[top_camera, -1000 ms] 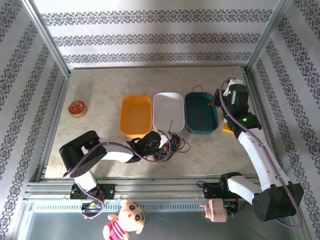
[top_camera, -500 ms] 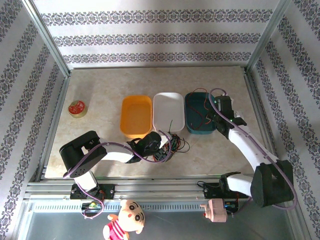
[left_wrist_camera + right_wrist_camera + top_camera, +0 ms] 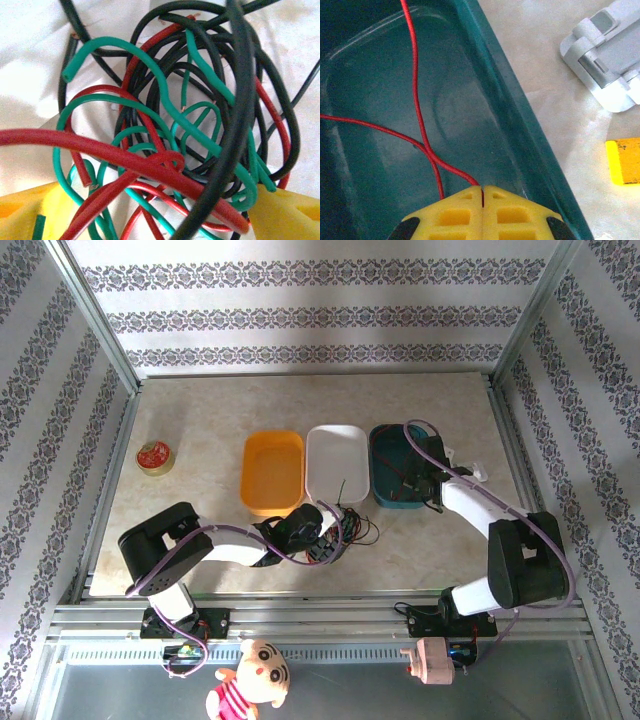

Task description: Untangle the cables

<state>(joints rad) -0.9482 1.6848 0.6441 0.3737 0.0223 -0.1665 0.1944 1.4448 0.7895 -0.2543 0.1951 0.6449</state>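
Where the cables (image 3: 165, 125) are bunched, red, green and black strands loop through one another in a single knot on the desk (image 3: 200, 410), just in front of the white tray (image 3: 337, 445). One thin dark strand reaches from the knot up into that tray. The left end effector (image 3: 328, 540) sits low over the knot with its yellow fingers (image 3: 25, 210) standing apart, one on either side of the bundle. Strands pass between them, but no grip on any strand can be confirmed.

A separate red cable (image 3: 417, 100) lies in the teal tray (image 3: 520, 115), crossing over itself on the tray floor. The right end effector (image 3: 482, 192) is inside that tray with its fingers pressed together. It is clamped on the red cable, which runs straight into the seam between them.

The orange tray (image 3: 272, 472), white tray and teal tray stand side by side in a row, left to right. On the desk just right of the teal tray lie a white plastic piece (image 3: 602, 55) and a yellow block (image 3: 624, 161). A round red tin (image 3: 154, 456) rests well apart at the left side of the desk.
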